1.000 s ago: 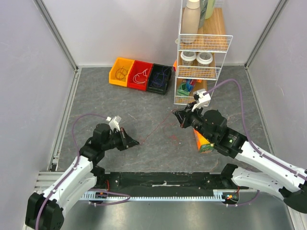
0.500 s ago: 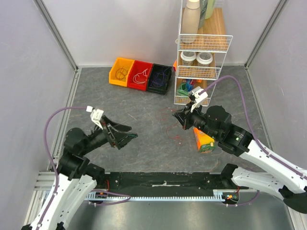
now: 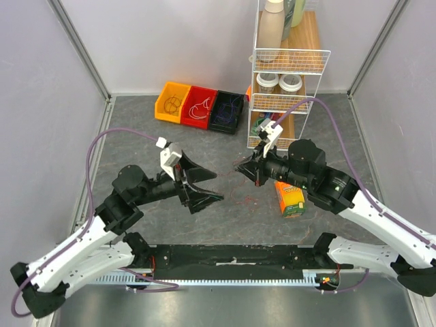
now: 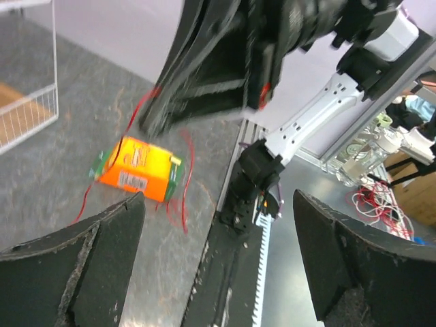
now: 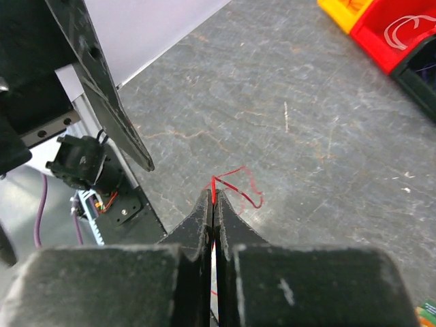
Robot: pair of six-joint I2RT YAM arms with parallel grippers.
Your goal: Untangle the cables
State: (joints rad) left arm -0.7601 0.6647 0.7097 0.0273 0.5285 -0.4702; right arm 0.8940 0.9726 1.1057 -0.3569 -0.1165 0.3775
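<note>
The right gripper (image 5: 213, 199) is pinched tight on a thin red cable (image 5: 230, 173) over the middle of the tabletop (image 3: 150, 143). The left gripper (image 3: 218, 188) is wide open, holding nothing.

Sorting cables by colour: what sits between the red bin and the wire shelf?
A black bin holding dark blue cable, seen in the top view.

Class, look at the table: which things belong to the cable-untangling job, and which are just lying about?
Part of the job:
- thin red cable, pinched in the shut right tool
- open left tool
- thin white cable coiled in the red plastic bin

Just lying about:
- small orange cardboard box
- white wire shelf rack
- lidded jars and beige bottle on it
</note>
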